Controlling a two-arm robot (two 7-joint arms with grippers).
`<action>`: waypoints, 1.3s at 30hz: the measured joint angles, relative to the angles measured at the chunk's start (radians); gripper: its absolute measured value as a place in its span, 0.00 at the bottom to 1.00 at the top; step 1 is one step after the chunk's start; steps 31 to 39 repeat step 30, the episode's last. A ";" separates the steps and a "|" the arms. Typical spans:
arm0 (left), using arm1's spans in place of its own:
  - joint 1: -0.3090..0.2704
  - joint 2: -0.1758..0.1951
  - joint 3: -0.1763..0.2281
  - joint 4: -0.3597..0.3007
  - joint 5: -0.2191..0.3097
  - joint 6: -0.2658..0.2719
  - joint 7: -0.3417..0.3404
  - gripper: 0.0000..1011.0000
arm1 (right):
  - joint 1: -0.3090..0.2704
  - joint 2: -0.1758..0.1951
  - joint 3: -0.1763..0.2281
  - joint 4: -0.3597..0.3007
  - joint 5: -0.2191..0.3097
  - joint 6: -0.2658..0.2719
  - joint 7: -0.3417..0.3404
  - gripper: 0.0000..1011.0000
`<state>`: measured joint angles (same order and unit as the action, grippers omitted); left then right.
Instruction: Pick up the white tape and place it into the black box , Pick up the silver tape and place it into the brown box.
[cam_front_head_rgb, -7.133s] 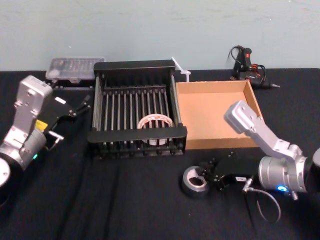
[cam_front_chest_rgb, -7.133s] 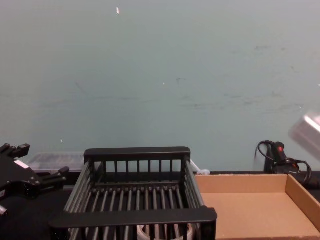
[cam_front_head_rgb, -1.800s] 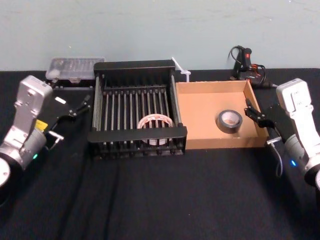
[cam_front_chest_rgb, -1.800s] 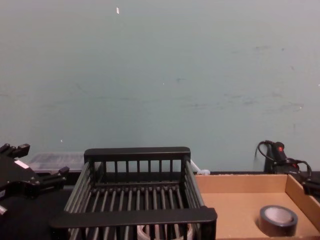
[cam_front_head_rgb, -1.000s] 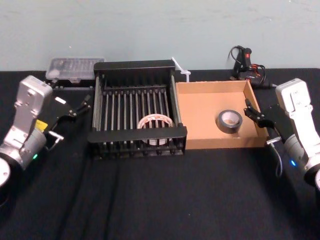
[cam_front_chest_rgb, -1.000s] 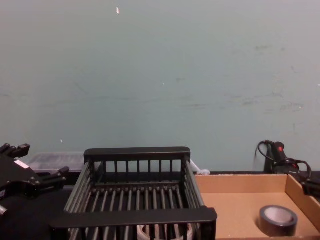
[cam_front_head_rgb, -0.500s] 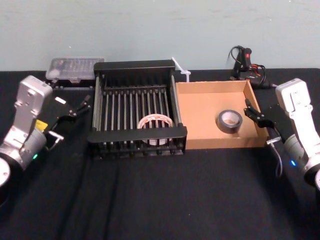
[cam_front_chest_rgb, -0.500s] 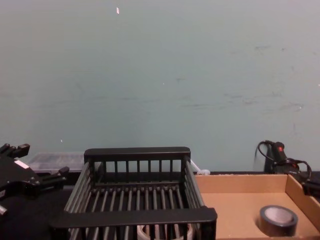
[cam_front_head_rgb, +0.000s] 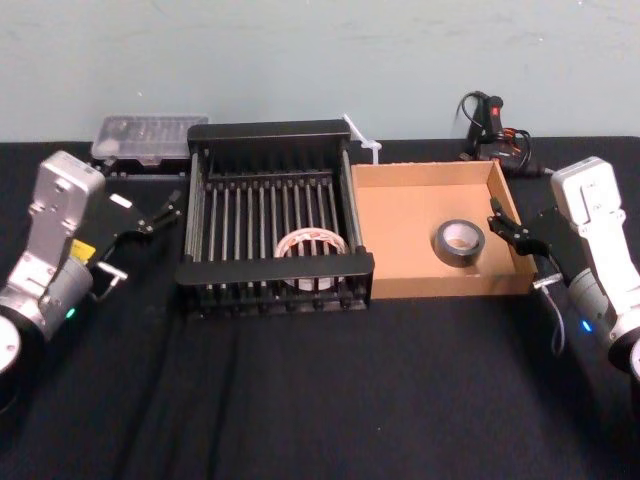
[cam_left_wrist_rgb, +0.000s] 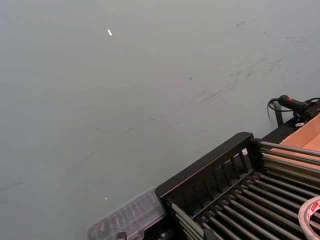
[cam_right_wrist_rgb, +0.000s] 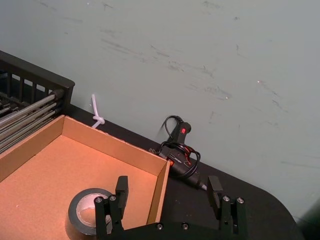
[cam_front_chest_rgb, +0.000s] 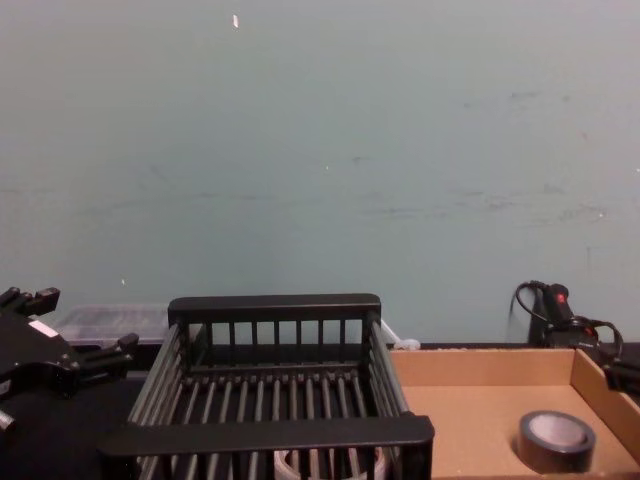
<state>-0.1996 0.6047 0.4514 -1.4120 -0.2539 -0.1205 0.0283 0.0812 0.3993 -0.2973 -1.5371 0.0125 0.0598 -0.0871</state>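
Silver tape (cam_front_head_rgb: 459, 243) flat in brown box (cam_front_head_rgb: 400, 220), just left of right gripper (cam_front_head_rgb: 518, 238): jaws wide apart, holding nothing.

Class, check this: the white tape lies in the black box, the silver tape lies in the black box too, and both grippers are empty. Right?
Not quite. The silver tape lies in the brown box, as the head view shows. The white tape is in the black box, and the left gripper and right gripper are empty.

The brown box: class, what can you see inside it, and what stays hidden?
Inside the brown box the silver tape lies flat near its right wall. The floor under the roll is covered. The right gripper, open, sits just outside that wall.
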 joint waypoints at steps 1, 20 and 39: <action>0.000 0.000 0.000 0.000 0.000 0.000 0.000 0.99 | 0.000 0.000 0.000 0.000 0.000 0.000 0.000 0.99; 0.000 0.000 0.000 0.000 0.000 0.000 0.000 0.99 | 0.000 0.000 0.000 0.000 0.000 0.000 0.000 0.99; 0.000 0.000 0.000 0.000 0.000 0.000 0.000 0.99 | 0.000 0.000 0.000 0.000 0.000 0.000 0.000 0.99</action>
